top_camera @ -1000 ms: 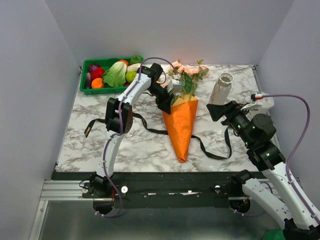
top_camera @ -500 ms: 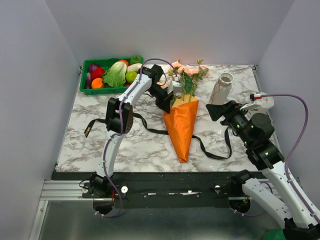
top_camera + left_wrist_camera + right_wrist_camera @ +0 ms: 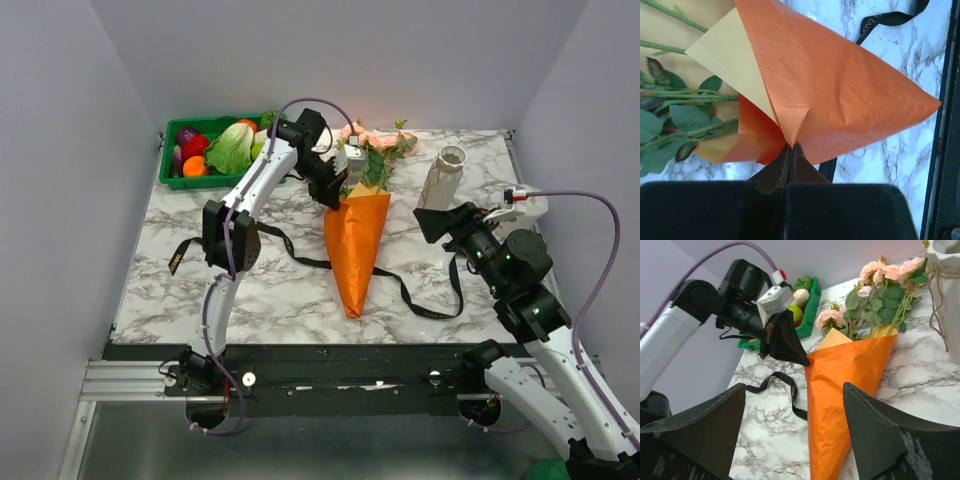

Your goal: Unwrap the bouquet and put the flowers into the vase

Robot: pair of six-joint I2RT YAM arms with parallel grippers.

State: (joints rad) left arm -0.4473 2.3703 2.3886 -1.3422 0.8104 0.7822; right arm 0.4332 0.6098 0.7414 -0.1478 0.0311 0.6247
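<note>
Left pincer seemingly on bouquet

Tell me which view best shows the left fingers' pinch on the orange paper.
Left wrist: the left gripper fills the foreground, its fingers shut on the orange paper at its edge. The right wrist view shows that pinch side-on and smaller; top external shows it tiny, from above.

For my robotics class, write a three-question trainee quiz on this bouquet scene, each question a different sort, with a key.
1. True or false: the left gripper is shut on the edge of the paper cone.
2. Where are the flowers? A in the vase; B in the paper cone; C in the green bin.
3. Fill in: the jaws of the right gripper stand ____.
Key: 1 true; 2 B; 3 open.
</note>
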